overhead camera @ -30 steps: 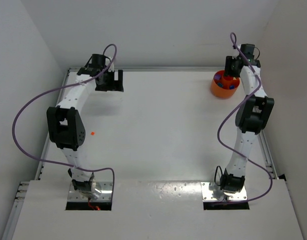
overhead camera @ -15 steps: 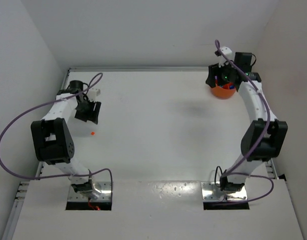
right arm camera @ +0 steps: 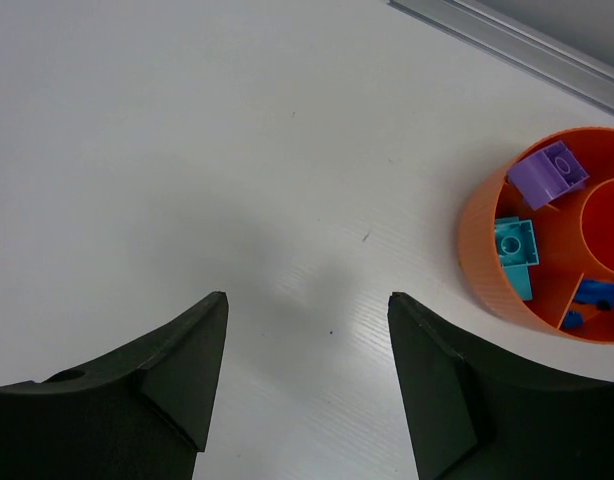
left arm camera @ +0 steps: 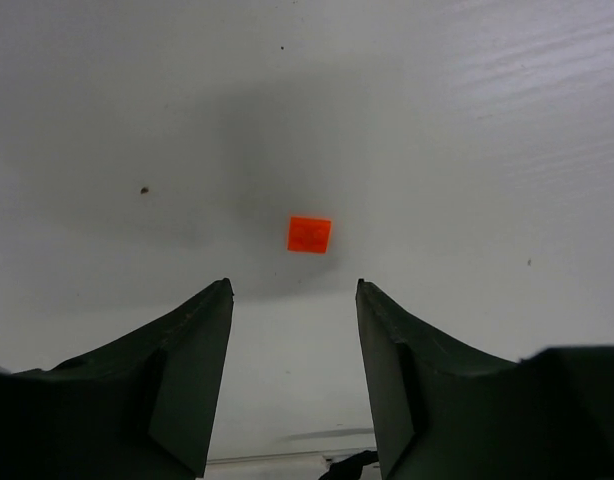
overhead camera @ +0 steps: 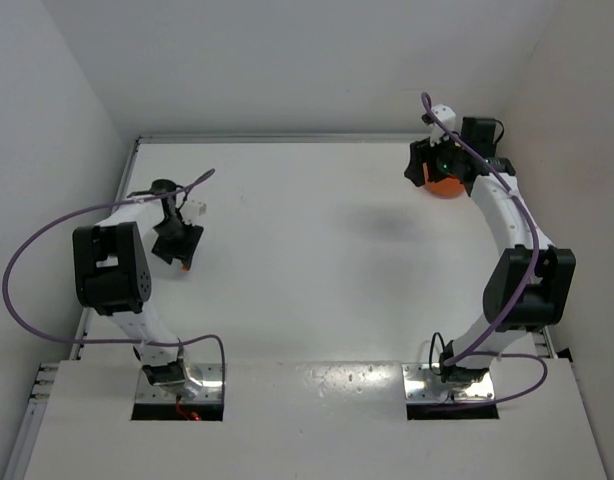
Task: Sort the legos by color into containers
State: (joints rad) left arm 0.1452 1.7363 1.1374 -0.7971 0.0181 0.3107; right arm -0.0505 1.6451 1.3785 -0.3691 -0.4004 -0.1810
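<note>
Left pincer point(left arm camera: 292, 288) lowered toward orange brick point(left arm camera: 309, 234), right pincer point(right arm camera: 307, 300) beside bowl point(right arm camera: 474, 245)

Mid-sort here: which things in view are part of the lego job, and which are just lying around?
Job:
orange-red lego on the table
orange container
purple lego, teal lego and blue lego inside it

Not the job:
purple cable
metal rail at the table edge
</note>
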